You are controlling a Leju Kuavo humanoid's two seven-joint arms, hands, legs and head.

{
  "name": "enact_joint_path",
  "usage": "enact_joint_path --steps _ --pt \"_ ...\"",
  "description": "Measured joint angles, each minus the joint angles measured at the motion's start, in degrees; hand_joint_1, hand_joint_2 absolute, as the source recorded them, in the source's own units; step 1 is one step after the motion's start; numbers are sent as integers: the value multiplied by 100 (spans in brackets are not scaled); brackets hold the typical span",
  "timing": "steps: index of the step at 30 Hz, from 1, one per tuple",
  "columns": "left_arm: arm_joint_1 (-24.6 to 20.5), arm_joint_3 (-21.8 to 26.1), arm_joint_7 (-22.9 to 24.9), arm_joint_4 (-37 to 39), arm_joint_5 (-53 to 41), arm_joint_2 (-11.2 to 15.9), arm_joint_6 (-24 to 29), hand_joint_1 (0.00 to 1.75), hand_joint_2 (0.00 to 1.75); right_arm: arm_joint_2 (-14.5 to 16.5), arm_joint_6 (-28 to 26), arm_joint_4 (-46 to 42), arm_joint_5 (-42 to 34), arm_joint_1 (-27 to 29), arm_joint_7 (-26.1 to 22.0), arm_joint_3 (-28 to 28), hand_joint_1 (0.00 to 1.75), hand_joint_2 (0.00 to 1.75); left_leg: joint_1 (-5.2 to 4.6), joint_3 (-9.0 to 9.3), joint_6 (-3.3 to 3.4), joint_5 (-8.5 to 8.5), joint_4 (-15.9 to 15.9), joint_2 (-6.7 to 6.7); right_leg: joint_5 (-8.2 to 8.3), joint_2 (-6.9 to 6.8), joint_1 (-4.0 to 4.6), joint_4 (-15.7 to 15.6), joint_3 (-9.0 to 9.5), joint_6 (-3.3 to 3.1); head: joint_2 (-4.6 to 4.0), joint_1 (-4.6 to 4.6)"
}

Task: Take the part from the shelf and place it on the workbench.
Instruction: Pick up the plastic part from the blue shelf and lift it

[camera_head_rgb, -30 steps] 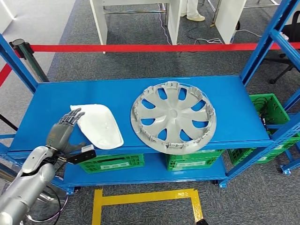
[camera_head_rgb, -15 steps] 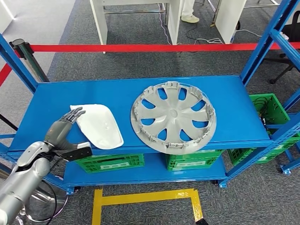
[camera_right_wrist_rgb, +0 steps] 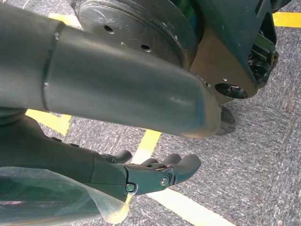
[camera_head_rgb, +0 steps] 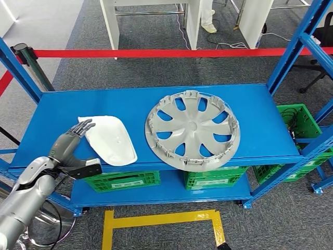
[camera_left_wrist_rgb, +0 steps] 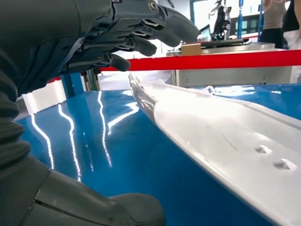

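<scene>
Now I see my left hand (camera_head_rgb: 69,143) spread and empty beside the white part (camera_head_rgb: 110,139) on the blue shelf (camera_head_rgb: 255,114); my right hand (camera_right_wrist_rgb: 149,174) hangs empty, fingers loose.

We see bare blue metal shelf top (camera_head_rgb: 51,112) at nine o'clock of the white curved plastic panel (camera_head_rgb: 111,138); the grey round spoked wheel cover (camera_head_rgb: 192,129) crowds its three o'clock side

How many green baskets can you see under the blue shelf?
4. One green plastic crate sits below the white part, one below the wheel cover, one lower right, one behind the right post. Others may be hidden.
</scene>
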Motion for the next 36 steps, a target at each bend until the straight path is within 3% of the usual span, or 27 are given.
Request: enact_joint_path --steps 3,4,18,36 --pt "0 -75 -46 -6 -41 -2 33 144 175 0 2 0 7 -3 -1 -1 0 0 0 0 0 0 0 0 0 0 0 0 0 0 0 0" --pt "0 -109 -64 -17 -56 -2 38 172 175 0 2 0 9 -5 -1 -1 0 0 0 0 0 0 0 0 0 0 0 0 0 0 0 1" --pt "2 -629 -95 -143 -293 -57 155 175 175 0 32 0 62 -23 -2 1 0 0 0 0 0 0 1 0 0 0 0 0 0 0 0 1" --pt "-6 -847 -61 -156 -429 -97 410 175 175 -2 29 0 62 -22 -9 1 0 0 0 1 0 0 1 0 1 0 0 0 3 0 0 0"
